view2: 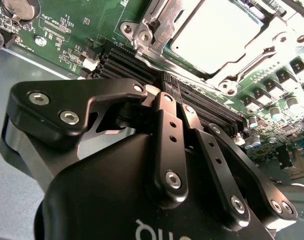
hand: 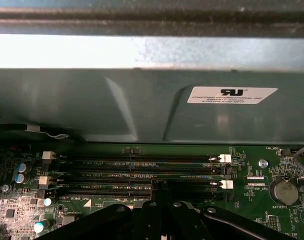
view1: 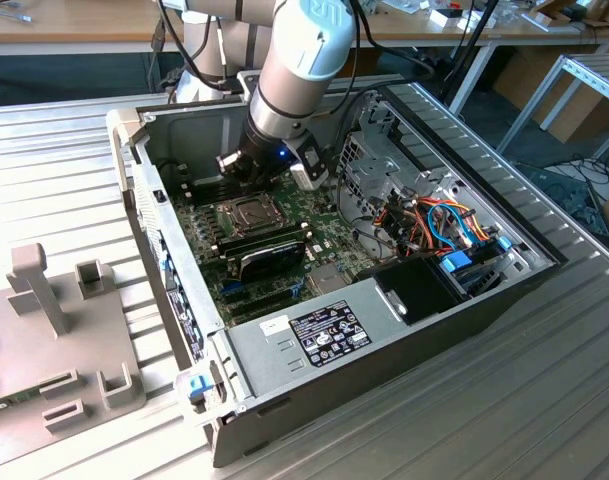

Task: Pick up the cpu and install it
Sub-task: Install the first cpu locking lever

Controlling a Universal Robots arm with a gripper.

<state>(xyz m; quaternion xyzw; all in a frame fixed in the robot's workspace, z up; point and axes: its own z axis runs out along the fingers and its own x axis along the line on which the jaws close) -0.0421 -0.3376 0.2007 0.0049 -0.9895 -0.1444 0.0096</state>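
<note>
Item: the cpu, a flat square chip with a pale metal top. In the second wrist view we find it at upper right of the frame, seated in its socket with the hinged metal frame around its edges. In the exterior view it sits at frame centre, on the green motherboard inside the open computer case. We judge it already placed in the socket.

Item: the end effector. In the second wrist view its two fingers stand pressed together, closed, with nothing between them that we can see. Their tips hang just above the black memory slots.

Relation: the cpu lies just beyond the fingertips, across the memory slots, near but apart. Being square, it has no long axis to report.

Item: the arm. In the exterior view it comes down from the upper centre of the frame, tilted, wrist low inside the case.

The case rests on a ribbed metal bench.
</note>
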